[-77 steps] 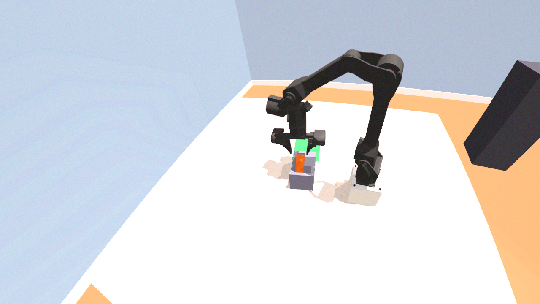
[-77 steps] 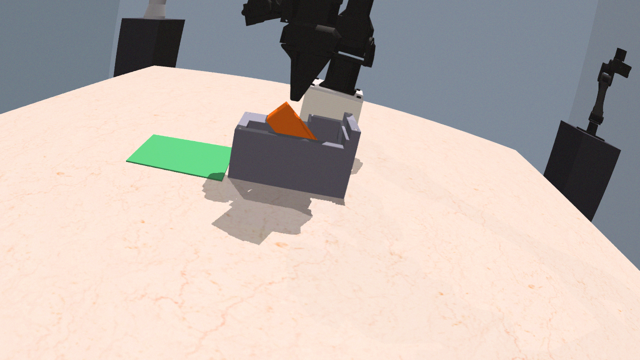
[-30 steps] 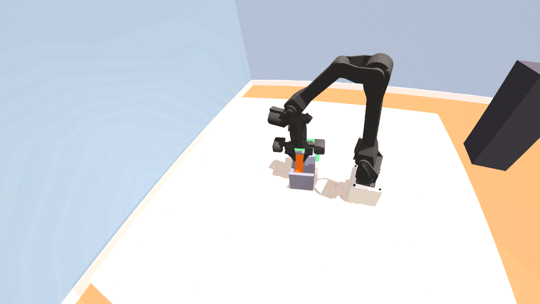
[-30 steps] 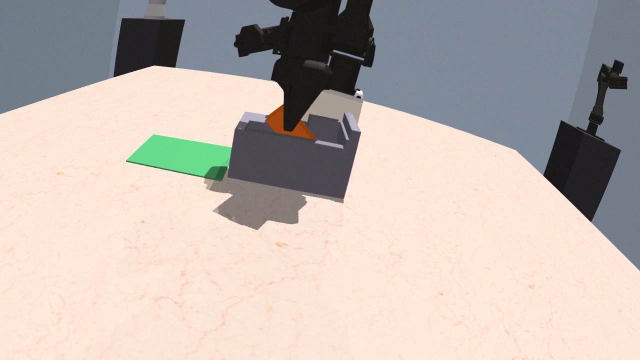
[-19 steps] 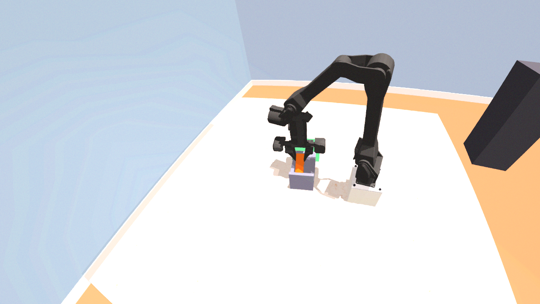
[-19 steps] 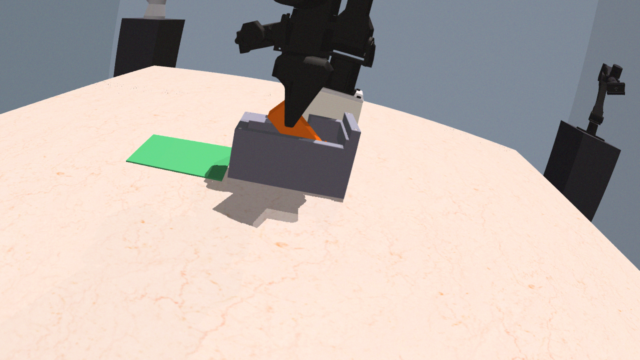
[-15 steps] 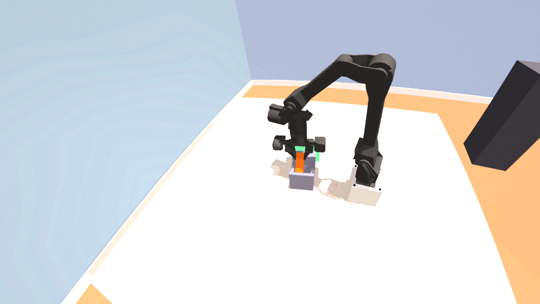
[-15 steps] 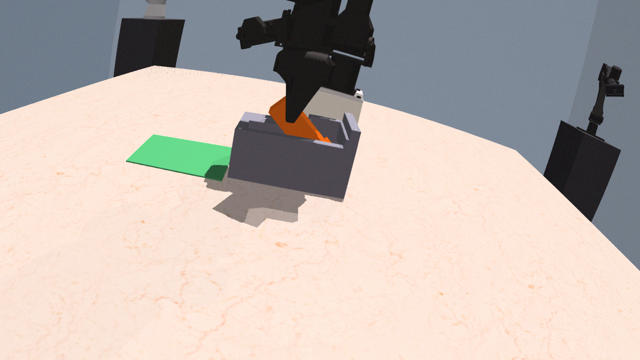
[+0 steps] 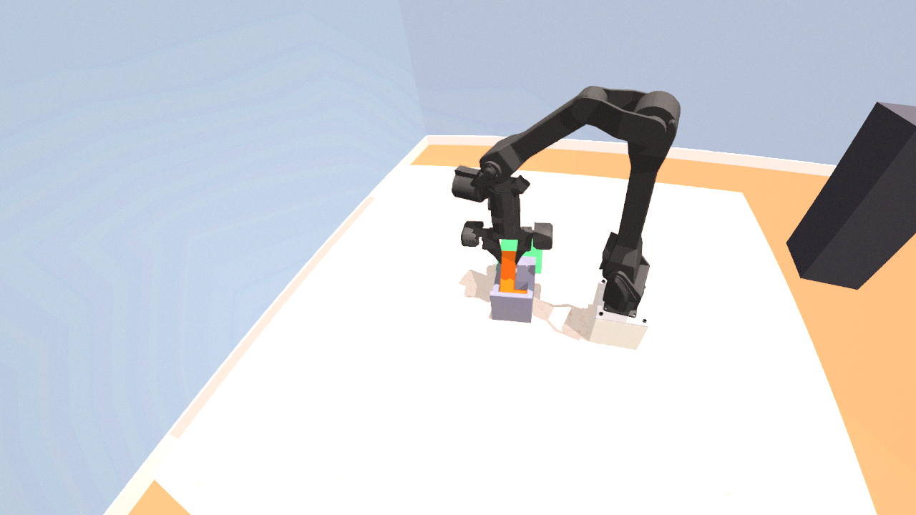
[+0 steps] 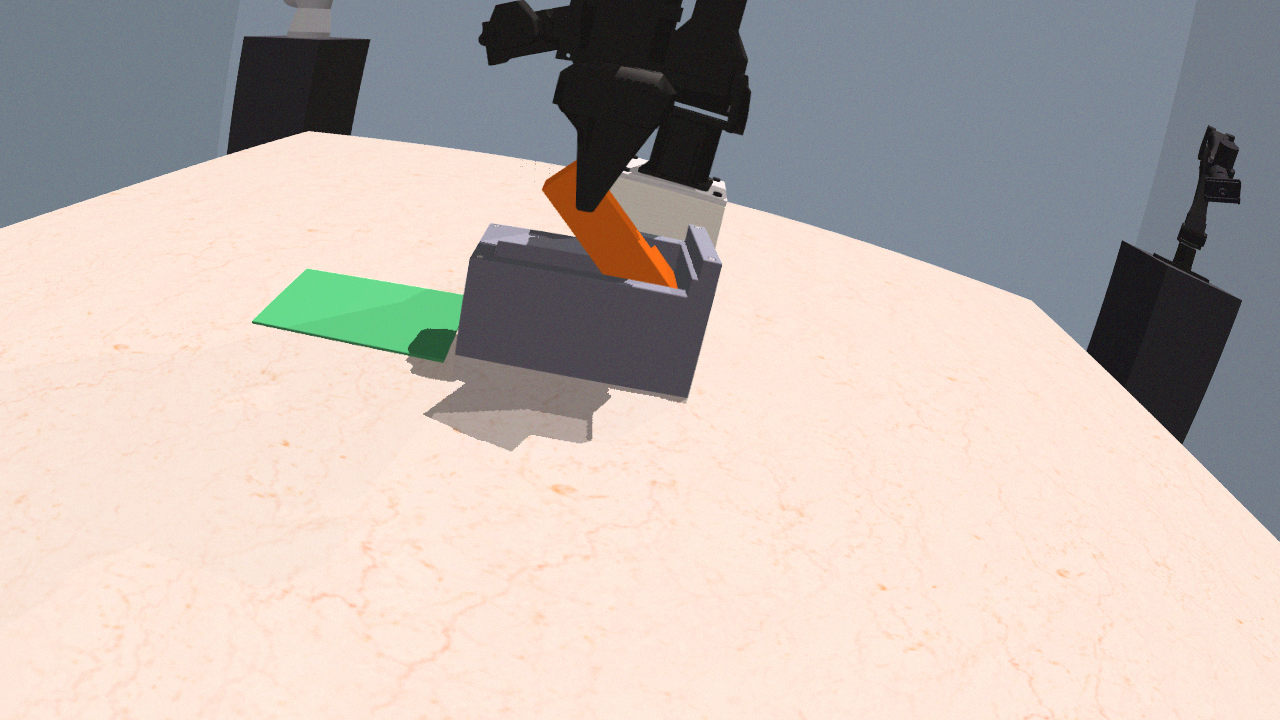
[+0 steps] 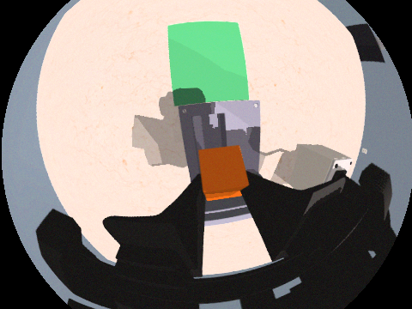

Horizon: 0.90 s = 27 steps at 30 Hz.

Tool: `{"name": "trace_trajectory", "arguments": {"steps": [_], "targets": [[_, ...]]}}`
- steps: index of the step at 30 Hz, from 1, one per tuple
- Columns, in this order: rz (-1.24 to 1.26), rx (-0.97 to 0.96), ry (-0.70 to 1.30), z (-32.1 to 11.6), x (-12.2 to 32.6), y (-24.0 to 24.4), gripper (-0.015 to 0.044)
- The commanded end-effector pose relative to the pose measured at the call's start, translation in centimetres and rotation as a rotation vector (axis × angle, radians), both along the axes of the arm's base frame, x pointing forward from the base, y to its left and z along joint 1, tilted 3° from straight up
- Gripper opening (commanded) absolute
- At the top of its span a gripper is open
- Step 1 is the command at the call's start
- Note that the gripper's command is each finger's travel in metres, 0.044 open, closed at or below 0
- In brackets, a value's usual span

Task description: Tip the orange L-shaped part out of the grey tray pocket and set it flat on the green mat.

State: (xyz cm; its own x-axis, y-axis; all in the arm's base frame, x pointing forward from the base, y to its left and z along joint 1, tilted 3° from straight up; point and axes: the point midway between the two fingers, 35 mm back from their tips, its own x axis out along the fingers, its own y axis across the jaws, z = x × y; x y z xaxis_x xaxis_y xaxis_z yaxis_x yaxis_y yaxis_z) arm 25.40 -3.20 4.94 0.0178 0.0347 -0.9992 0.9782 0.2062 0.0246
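Observation:
The orange part (image 9: pixel 507 280) (image 10: pixel 619 248) (image 11: pixel 223 165) is steeply tilted. Its raised end stands above the grey tray (image 9: pixel 512 307) (image 10: pixel 572 313) (image 11: pixel 240 111). Its lower end is still inside the tray, near the end wall away from the mat. My gripper (image 9: pixel 509 261) (image 10: pixel 586 205) (image 11: pixel 220 175) is shut on the part's upper portion, one finger on each side. In the exterior view the near finger covers some of the part. The green mat (image 9: pixel 536 261) (image 10: pixel 358 302) (image 11: pixel 206 56) lies flat against the tray's other end, with nothing on it.
The arm's pale base block (image 9: pixel 616 334) (image 10: pixel 671 214) (image 11: pixel 306 165) stands beside the tray. A dark pedestal (image 9: pixel 851 204) stands off the table at the right in the top view. Two dark pedestals (image 10: pixel 290 94) (image 10: pixel 1154 331) stand beyond the table in the exterior view.

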Motion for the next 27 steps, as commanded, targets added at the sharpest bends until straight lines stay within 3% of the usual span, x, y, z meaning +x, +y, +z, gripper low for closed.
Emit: {"name": "trace_trajectory", "arguments": {"steps": [1,27], "targets": [[0.001,0.006,-0.011,1.0,0.1,0.1,0.0],[0.001,0.006,-0.011,4.9,0.0,-0.1,0.0]]}}
